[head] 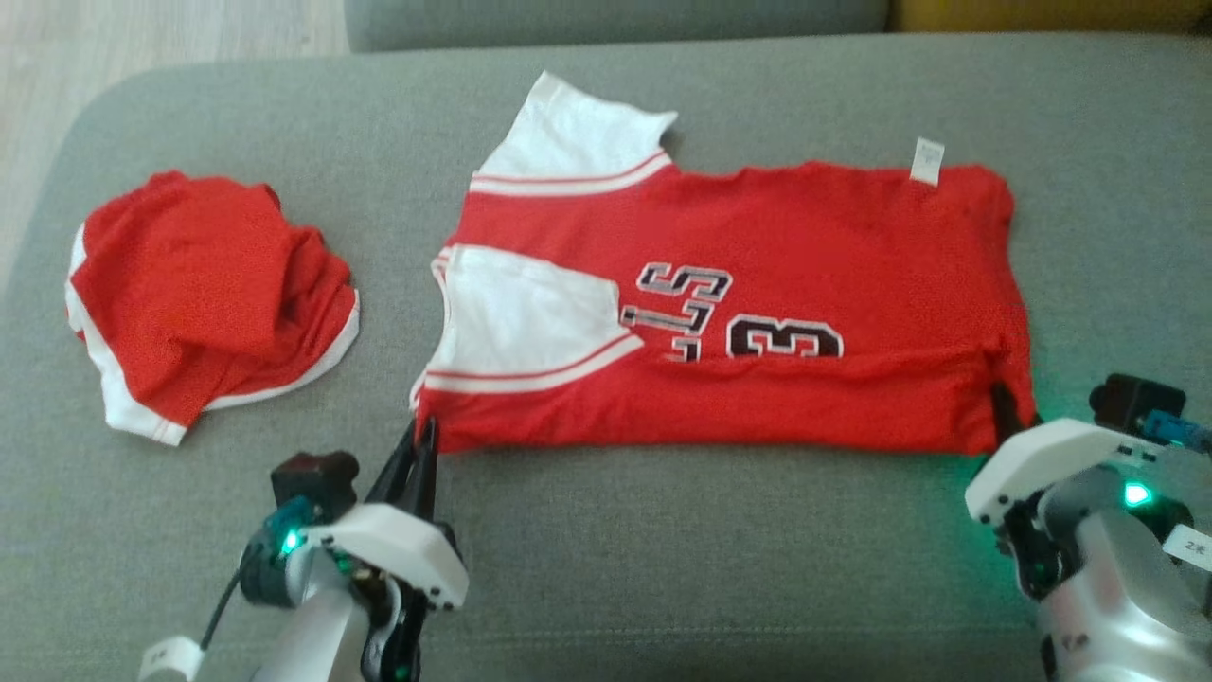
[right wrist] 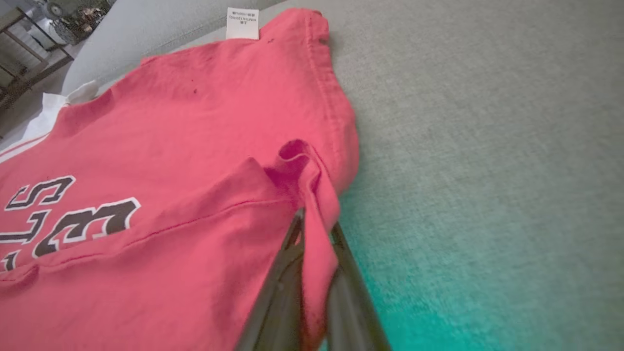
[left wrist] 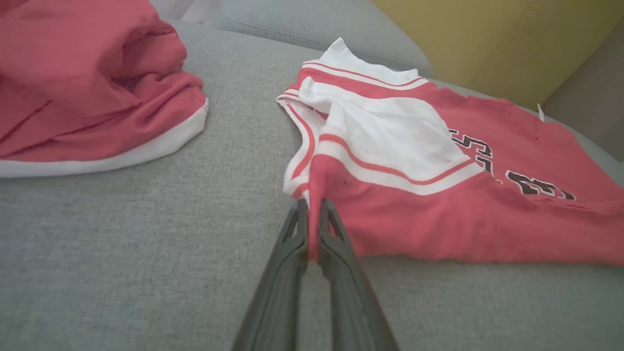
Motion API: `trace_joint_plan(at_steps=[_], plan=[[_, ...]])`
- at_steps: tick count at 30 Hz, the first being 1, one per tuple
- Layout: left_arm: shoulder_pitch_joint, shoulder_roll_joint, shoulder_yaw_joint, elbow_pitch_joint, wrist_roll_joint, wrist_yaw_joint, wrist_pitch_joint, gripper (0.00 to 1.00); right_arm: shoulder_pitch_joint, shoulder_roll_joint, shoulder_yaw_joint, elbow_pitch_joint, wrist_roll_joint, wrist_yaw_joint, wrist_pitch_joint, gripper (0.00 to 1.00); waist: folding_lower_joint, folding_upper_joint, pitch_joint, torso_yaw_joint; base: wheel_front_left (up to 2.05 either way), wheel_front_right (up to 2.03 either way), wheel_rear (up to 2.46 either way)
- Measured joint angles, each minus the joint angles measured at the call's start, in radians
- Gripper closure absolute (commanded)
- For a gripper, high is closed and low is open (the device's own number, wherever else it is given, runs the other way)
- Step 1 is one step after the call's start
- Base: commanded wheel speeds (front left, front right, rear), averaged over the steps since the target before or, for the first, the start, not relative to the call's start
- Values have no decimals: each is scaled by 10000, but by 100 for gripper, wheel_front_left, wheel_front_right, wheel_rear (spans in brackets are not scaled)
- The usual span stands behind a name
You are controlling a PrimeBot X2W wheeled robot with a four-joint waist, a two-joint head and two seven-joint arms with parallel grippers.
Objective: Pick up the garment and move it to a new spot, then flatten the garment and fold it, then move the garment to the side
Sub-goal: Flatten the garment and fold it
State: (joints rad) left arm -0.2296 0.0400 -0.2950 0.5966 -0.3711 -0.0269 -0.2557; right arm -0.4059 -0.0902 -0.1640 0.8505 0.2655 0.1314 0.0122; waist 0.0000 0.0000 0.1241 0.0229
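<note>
Head view: left pincer [head: 426, 438] and right pincer [head: 1006, 409] each clamp a near corner of the red-and-white numbered jersey [head: 833, 256].

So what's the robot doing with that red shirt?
It is folding the red jersey, spread on the grey cushion with its near edge turned over. The left gripper is pinching the near corner at the sleeve end, the right gripper the near corner at the hem end. A second red garment lies crumpled to the left.
</note>
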Motion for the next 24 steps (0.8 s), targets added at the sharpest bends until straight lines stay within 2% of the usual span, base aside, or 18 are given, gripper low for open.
trace_joint_plan(at_steps=[7,12,22,23,24], plan=[[856,205,-169,408,-2,-146,138,100,1061,-598,723,-529,276,0,1358,100,0,0,-791,-119,0,0,0],[1570,407,-372,244,-4,-222,533,100,1971,-1028,1166,-1486,802,0,2602,100,0,0,-1297,-193,0,0,0],[2325,577,-583,-495,-17,-188,1152,100,3401,-1264,1034,-3421,1340,0,3979,100,0,0,-1501,-314,0,0,0],[2329,579,-598,-548,-17,-165,1214,100,3445,-1239,965,-3561,1338,0,3973,90,0,0,-1499,-322,0,0,0],[2332,579,-602,-621,-17,-98,1229,19,3474,-1210,892,-3722,1337,0,3962,0,0,0,-1500,-327,0,0,0]])
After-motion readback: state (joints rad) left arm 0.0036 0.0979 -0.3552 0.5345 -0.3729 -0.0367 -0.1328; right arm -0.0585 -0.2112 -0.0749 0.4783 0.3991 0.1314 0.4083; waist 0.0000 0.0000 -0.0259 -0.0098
